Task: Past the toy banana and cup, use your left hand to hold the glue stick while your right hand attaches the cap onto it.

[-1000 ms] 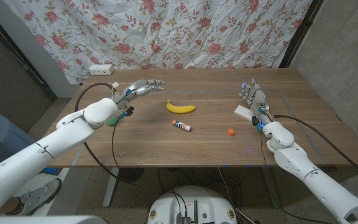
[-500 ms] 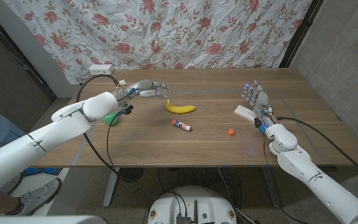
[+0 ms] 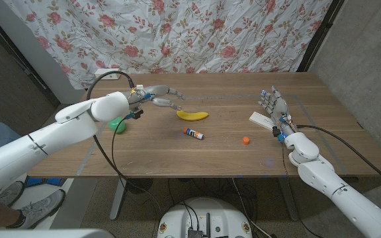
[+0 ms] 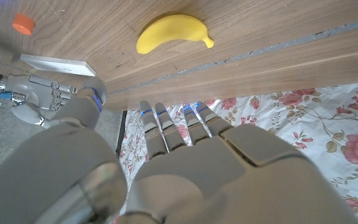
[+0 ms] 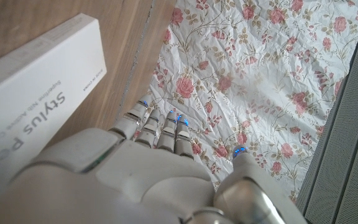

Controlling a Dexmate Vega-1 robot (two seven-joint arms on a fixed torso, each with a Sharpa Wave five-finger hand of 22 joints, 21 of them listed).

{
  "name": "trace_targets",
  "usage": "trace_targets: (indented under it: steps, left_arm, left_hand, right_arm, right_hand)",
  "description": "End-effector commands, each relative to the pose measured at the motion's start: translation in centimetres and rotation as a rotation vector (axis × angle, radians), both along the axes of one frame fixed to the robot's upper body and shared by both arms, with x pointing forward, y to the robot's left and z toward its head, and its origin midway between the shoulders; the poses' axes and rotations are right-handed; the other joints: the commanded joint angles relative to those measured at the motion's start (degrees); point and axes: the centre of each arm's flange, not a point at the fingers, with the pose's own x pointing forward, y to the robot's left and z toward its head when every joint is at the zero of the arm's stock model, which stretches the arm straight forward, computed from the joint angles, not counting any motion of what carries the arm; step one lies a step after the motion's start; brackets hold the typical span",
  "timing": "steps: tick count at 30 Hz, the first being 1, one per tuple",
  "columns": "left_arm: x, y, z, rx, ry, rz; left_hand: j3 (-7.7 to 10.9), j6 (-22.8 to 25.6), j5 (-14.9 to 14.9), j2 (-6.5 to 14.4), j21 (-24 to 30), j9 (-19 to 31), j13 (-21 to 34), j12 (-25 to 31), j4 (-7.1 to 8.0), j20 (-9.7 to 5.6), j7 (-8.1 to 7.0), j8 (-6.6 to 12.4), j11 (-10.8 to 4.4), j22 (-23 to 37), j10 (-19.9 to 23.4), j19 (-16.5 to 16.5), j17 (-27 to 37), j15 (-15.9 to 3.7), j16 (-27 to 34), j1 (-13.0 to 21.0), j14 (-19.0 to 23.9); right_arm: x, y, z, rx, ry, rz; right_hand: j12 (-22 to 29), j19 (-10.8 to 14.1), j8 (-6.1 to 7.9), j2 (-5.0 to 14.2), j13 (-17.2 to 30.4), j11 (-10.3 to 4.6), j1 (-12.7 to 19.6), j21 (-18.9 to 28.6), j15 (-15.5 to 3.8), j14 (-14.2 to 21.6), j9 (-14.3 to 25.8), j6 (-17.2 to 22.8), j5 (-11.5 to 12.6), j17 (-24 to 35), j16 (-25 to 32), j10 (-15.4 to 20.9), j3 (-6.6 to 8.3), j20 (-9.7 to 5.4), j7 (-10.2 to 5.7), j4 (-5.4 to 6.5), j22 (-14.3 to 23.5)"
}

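Note:
The glue stick (image 3: 193,134) lies on its side near the table's middle, white with a blue and orange label. Its orange cap (image 3: 245,140) sits apart to the right, and shows as the cap (image 4: 23,23) in the left wrist view. A yellow toy banana (image 3: 192,115) lies just beyond the glue stick, also seen as the banana (image 4: 172,33). A green cup (image 3: 117,124) peeks out from under my left forearm. My left hand (image 3: 159,100) hovers open, fingers stretched toward the banana's left end. My right hand (image 3: 274,106) stands open at the right, fingers up, holding nothing.
A white stylus pen box (image 3: 260,120) lies by my right hand, close up as the box (image 5: 33,99). A white power strip (image 3: 108,74) sits at the table's far left corner. A floral cloth (image 3: 197,33) hangs behind the table.
My left hand has swung right and slightly nearer, closing on the banana's left end. The right hand has drifted a little to the right.

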Motion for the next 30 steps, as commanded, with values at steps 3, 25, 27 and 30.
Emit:
trace_targets:
  steps: [3, 25, 27, 30]
  left_arm:
    - [-0.4, -2.4, 0.4, 0.195, -0.066, 0.047]
    - [-0.5, -6.5, -0.1, 0.435, -0.102, 0.132]
    - [-0.6, -7.0, -0.1, 0.465, -0.118, 0.134]
    - [-0.6, -7.4, -0.4, 0.482, -0.137, 0.136]
  left_hand:
    - [-0.52, 0.2, 0.2, -0.6, 0.0, 0.2, 0.1, -0.1, 0.12, -3.56, -0.53, -0.02, -0.23, 0.1, 0.6, -0.4, 0.1, -5.57, 0.1, 1.6, 0.0]
    - [-2.70, -0.9, -0.2, -1.9, -0.2, 0.1, 0.1, -0.1, 0.52, -2.98, -0.07, -0.79, -0.30, 0.1, 2.9, -2.3, 0.1, -5.79, 0.0, 4.2, 0.1]
    - [-2.83, -0.9, -0.2, -1.9, -0.2, 0.1, 0.1, -0.1, 0.52, -2.97, -0.14, -0.79, -0.30, 0.1, 2.9, -2.5, 0.1, -5.80, 0.0, 4.3, 0.0]
    - [-3.09, -1.0, -0.2, -2.0, -0.2, 0.2, 0.1, -0.1, 0.54, -2.94, -0.06, -0.86, -0.29, 0.1, 3.0, -2.6, 0.1, -5.72, 0.1, 4.4, 0.1]
  right_arm:
    - [0.1, -0.3, -0.2, 0.026, -0.006, -0.010]
    - [0.8, -1.3, -0.4, 0.038, 0.000, 0.003]
    - [0.8, -1.4, -0.4, 0.040, -0.002, 0.001]
    - [0.8, -1.5, -0.5, 0.046, -0.002, 0.001]
  right_hand:
    - [0.3, -0.1, 0.02, 0.39, 0.1, -0.05, 0.7, -0.2, -0.43, 0.6, 0.1, -0.6, 0.2, -0.2, 0.2, 0.3, 0.34, 0.01, -0.23, -0.31, 0.1]
    - [0.2, -0.9, 0.11, 0.26, 0.0, -0.11, 1.2, -0.4, 1.44, 0.3, 0.1, -0.9, 0.0, -1.2, -0.1, 0.0, 0.96, 0.53, -0.94, -0.99, 0.1]
    - [0.2, -0.9, 0.10, 0.25, 0.0, -0.13, 1.2, -0.4, 1.37, 0.2, 0.1, -0.9, 0.0, -1.3, -0.1, -0.2, 1.00, 0.56, -0.98, -1.03, 0.1]
    - [0.1, -1.0, 0.12, 0.31, 0.0, -0.11, 1.3, -0.4, 1.44, 0.0, 0.1, -0.9, 0.0, -1.4, -0.2, -0.4, 1.08, 0.52, -1.01, -1.08, 0.2]
